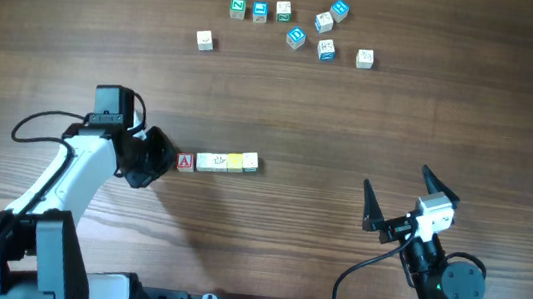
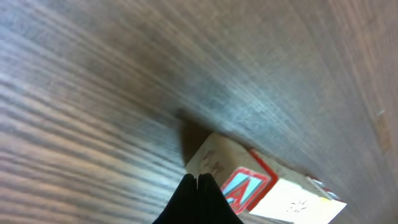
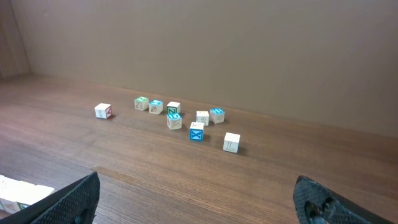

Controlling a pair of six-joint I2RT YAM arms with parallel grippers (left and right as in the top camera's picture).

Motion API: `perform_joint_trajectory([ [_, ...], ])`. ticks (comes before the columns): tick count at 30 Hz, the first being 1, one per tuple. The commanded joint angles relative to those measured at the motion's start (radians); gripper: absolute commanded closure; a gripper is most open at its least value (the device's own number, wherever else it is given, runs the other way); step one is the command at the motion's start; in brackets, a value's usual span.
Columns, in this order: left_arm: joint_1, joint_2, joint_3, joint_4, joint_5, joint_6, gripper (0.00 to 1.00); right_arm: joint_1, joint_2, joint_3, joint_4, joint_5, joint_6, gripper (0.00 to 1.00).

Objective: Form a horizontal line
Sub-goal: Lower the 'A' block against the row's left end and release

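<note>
— Where does the row of cubes [image 1: 222, 163] lie?

— Near the middle of the wooden table [image 1: 402, 105], running left to right. The red "A" cube [image 1: 185, 162] is at its left end. Next comes whitish wood, then a yellow cube [image 1: 235, 163], and a green-edged cube [image 1: 251, 164] closes the right end. The overhead view shows them close side by side. The red one sits a shade lower than the others.

— And the left claw [image 1: 171, 159]?

— Its fingers are pinched together with nothing between them. The tip is at the left face of the red "A" cube [image 2: 249, 186], low over the table. In its own camera the dark tip [image 2: 196, 180] overlaps that cube's near edge. Whether it actually touches the wood cannot be told.

— What about the right claw [image 1: 400, 192]?

— It is spread wide and empty, and it sits well apart from the row on the right side of the table. In its camera the two dark fingers [image 3: 78, 199] frame the lower corners of the view. The row's right end peeks in at the bottom left.

— Any other cubes?

— Loose cubes [image 1: 300, 28] lie scattered along the far side of the table, some with blue faces and some with green. One plain cube [image 1: 205, 39] sits alone to their left. The right claw's camera shows the same scatter [image 3: 180, 118] ahead of it.
</note>
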Motion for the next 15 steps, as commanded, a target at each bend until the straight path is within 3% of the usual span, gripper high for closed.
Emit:
perform_joint_trajectory([
  [1, 0.002, 0.006, -0.005, 0.020, -0.087, 0.023, 0.96, -0.008, -0.006, -0.001, 0.002, 0.003, 0.006, 0.00],
  [15, 0.002, 0.006, -0.005, 0.046, 0.076, 0.021, 0.96, -0.008, -0.006, -0.001, 0.002, 0.003, 0.006, 0.00],
])
